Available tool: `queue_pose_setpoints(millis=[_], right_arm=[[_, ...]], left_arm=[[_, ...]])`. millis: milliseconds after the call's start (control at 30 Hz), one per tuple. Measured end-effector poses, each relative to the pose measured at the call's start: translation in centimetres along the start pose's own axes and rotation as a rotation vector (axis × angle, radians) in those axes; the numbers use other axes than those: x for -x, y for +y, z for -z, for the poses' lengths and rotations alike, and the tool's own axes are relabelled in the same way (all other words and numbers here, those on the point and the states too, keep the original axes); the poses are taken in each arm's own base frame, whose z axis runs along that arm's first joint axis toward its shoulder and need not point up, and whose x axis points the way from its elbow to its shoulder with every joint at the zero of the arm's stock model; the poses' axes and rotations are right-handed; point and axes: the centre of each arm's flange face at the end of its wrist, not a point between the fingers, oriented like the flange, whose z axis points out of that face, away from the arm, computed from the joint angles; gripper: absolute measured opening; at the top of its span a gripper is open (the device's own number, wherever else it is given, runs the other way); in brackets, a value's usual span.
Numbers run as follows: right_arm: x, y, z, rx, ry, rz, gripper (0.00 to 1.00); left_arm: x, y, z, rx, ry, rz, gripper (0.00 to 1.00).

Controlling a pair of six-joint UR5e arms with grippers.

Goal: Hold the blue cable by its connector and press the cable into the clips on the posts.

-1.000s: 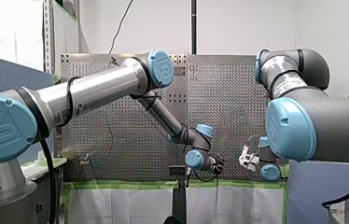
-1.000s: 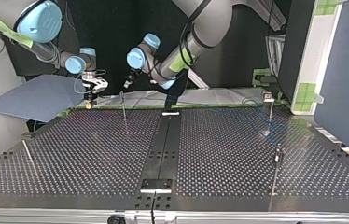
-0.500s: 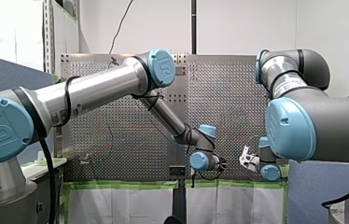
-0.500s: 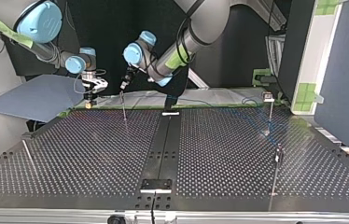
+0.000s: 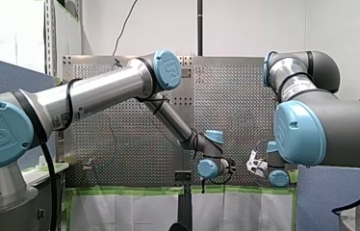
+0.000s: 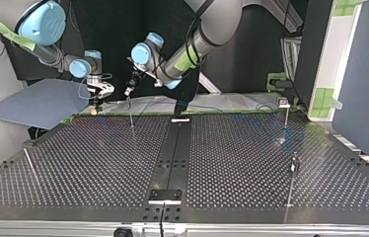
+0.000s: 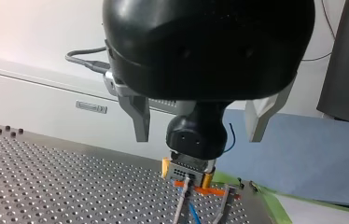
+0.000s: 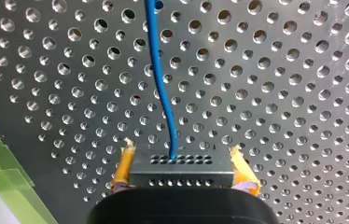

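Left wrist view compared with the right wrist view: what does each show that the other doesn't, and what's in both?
Only the left wrist view: my left end effector, its metal fingers open with nothing gripped, the orange clip on thin metal posts, and a flat blue sheet past the table edge. Only the right wrist view: the long run of the thin blue cable ahead across the holes. Both: my right end effector shut on the grey multi-hole connector, yellow pads either side, over the perforated metal table.
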Motion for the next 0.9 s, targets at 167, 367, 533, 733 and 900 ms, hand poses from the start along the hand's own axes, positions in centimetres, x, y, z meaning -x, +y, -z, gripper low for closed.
queue_pose_setpoints(millis=[167,367,533,733,900], right_arm=[[0.0,0.0,0.0,0.000,0.000,0.000,0.00],[0.0,0.0,0.0,0.000,0.000,0.000,0.00],[0.0,0.0,0.0,0.001,0.000,0.000,0.00],[0.0,0.0,-0.1,0.000,0.002,0.000,0.00],[-0.1,0.0,-0.1,0.000,0.002,0.000,0.00]], left_arm=[[-1.2,1.0,0.7,0.009,-0.003,0.020,1.00],[-2.1,1.2,1.4,0.033,-0.025,0.002,1.00],[-1.9,1.0,1.3,0.052,-0.036,-0.025,1.00],[-1.9,1.0,1.3,0.060,-0.037,-0.037,1.00],[-1.8,1.0,1.3,0.061,-0.037,-0.038,1.00]])
